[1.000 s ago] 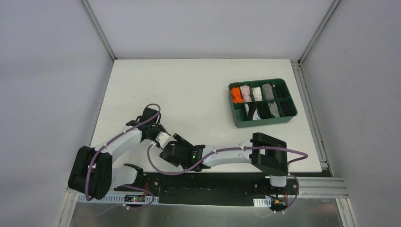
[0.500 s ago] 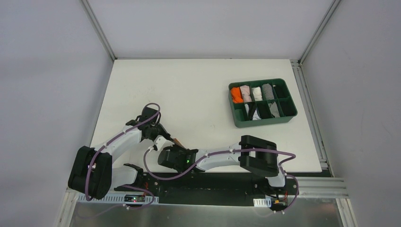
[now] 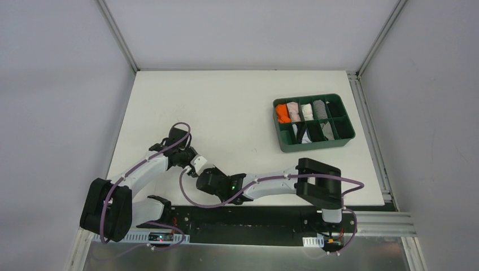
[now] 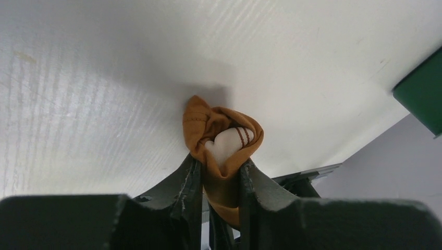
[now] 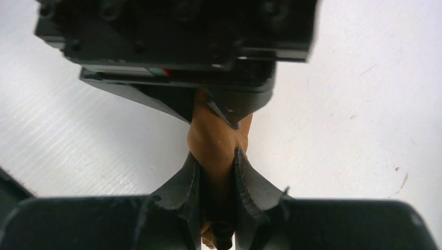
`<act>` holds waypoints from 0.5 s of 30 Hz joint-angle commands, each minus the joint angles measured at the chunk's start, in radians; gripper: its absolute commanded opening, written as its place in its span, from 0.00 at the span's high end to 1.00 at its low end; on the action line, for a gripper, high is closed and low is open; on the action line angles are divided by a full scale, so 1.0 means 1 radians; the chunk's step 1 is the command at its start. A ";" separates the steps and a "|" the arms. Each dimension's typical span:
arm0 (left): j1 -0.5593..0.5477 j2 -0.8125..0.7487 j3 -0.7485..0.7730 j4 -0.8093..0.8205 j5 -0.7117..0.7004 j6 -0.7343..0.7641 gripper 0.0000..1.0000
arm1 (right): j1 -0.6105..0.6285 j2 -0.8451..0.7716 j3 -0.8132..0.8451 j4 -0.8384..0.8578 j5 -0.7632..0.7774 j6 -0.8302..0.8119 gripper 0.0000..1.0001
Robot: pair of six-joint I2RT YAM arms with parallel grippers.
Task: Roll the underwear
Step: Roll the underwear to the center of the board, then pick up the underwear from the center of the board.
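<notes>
The underwear (image 4: 200,125) is a bunched tan-brown bundle with its pale, red-striped waistband (image 4: 229,143) tucked inside, held just above the white table near the front left. My left gripper (image 4: 219,161) is shut on one end of it. In the right wrist view the underwear (image 5: 211,140) runs between both hands: my right gripper (image 5: 216,154) is shut on the near end, and the left gripper's black body (image 5: 177,41) hangs right above. From the top view the left gripper (image 3: 199,164) and right gripper (image 3: 206,179) meet tip to tip and hide the cloth.
A green divided tray (image 3: 313,148) stands at the right of the table, holding several rolled garments in orange, pink, white, grey and black. Its corner (image 4: 422,94) shows at the right of the left wrist view. The table's front edge lies just in front of the grippers.
My right gripper has closed on the underwear, and it stayed close beside the left hand. The left gripper stayed near the same spot, holding the cloth.
</notes>
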 commanded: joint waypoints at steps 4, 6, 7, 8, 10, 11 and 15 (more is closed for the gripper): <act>0.003 -0.068 0.070 -0.083 0.058 -0.006 0.55 | -0.075 -0.138 -0.125 -0.018 -0.133 0.127 1.00; 0.003 -0.099 0.089 -0.095 0.075 -0.012 0.47 | -0.082 -0.167 -0.150 -0.016 -0.151 0.140 1.00; 0.003 -0.113 0.101 -0.100 0.077 -0.014 0.44 | -0.084 -0.180 -0.162 -0.015 -0.157 0.147 1.00; 0.003 -0.127 0.112 -0.108 0.079 -0.014 0.39 | -0.087 -0.195 -0.173 -0.011 -0.165 0.151 1.00; 0.003 -0.148 0.138 -0.127 0.076 -0.013 0.37 | -0.089 -0.221 -0.191 -0.007 -0.170 0.157 1.00; 0.003 -0.155 0.151 -0.138 0.074 -0.011 0.36 | -0.091 -0.232 -0.196 -0.007 -0.170 0.160 1.00; 0.008 -0.165 0.192 -0.178 0.062 0.005 0.36 | -0.105 -0.274 -0.212 -0.007 -0.181 0.185 1.00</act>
